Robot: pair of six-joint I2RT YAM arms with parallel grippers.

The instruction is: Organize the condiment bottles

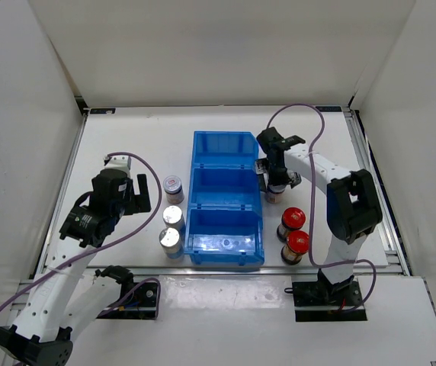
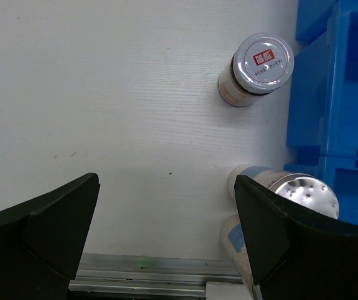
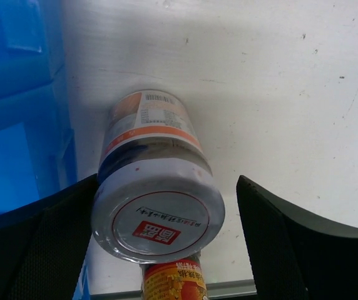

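Black fingers [image 3: 35, 250] of the right gripper [image 3: 166, 187] stand spread either side of a small cylindrical jar with a grey-white cap bearing a red mark [image 3: 157, 219]. The finger on the bin side looks to touch its wall and the other stands clear, so nothing is pinched yet. That jar stands upright on the white table [image 1: 126, 137], just beside the right wall of the large blue plastic three-compartment bin [image 1: 226, 258].

It looks rigid, light and glossy-labelled, so probably slippery. The body just below the cap seems the safest hold, taken squarely, since a narrow upright jar may tip.

Two red-capped jars [image 1: 292, 219] stand nearer the arm bases. Left of the bin are a second grey-white-capped jar [image 2: 263, 59] and two silver-capped jars [image 2: 304, 194]. The left gripper [image 2: 166, 181] hangs wide apart over bare table, holding nothing. All three compartments look empty.
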